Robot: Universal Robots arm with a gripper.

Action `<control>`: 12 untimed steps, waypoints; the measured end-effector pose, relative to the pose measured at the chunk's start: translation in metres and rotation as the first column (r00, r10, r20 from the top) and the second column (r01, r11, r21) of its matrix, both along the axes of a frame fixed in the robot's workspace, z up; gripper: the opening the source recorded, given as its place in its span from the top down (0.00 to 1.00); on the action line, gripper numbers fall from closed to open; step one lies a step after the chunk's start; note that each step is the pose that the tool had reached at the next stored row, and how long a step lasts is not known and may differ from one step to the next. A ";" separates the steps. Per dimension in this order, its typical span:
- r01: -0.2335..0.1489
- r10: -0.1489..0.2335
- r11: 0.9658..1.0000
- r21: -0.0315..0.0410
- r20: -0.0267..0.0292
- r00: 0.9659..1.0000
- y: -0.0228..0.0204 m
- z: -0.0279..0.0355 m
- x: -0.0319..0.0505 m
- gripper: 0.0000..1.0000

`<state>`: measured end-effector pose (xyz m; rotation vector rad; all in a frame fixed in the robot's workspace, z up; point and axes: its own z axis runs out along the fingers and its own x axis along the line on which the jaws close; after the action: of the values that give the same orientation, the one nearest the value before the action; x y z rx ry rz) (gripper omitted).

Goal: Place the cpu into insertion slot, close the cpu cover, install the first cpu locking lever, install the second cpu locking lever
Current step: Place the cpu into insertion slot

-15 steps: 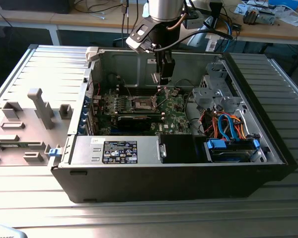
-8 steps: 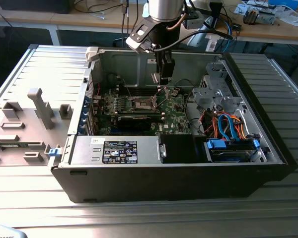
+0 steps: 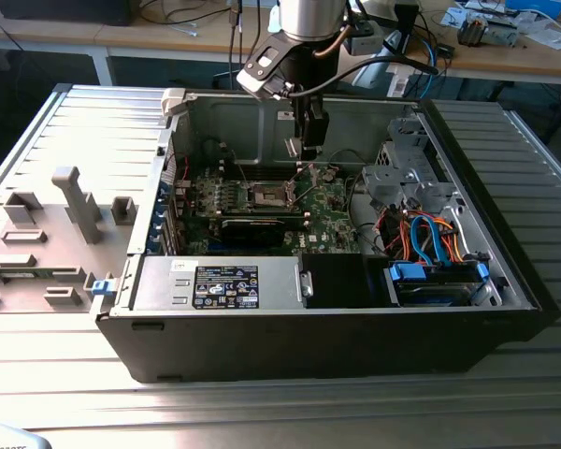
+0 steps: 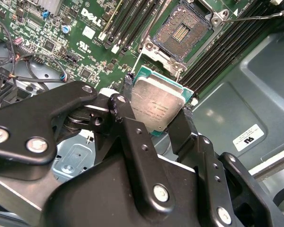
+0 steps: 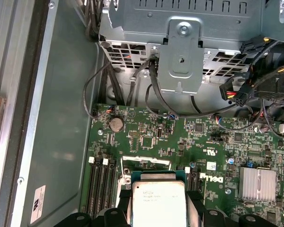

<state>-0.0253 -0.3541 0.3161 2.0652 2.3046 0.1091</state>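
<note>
Claw (image 4: 159,92) grasps the cpu (image 4: 157,106) by its edges, above the green motherboard (image 4: 85,28). Beyond it the insertion slot (image 4: 182,30) lies uncovered, pins exposed, inside the open computer case (image 3: 355,346) mid-frame in the exterior view.

Ahead of jaws: I see the insertion slot (image 4: 182,30) open and uncovered.
Flanking that path: low memory slots (image 4: 132,21), one lever (image 4: 248,18) jutting out.
Farther beyond jaws: drive cage (image 5: 182,52) and cables (image 5: 150,80) crowd me.

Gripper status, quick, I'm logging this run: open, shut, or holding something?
Gripper: shut on the cpu, which is not yet in the slot.
</note>
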 end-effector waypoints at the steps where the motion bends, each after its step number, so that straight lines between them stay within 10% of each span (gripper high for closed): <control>1: 0.000 0.000 1.000 0.000 0.000 1.000 0.0000 0.0000 0.0000 0.45; 12: 0.007 -0.007 1.000 0.000 0.000 1.000 0.0000 -0.0005 0.0000 0.45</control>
<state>-0.0253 -0.3541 0.3156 2.0727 2.2976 0.1090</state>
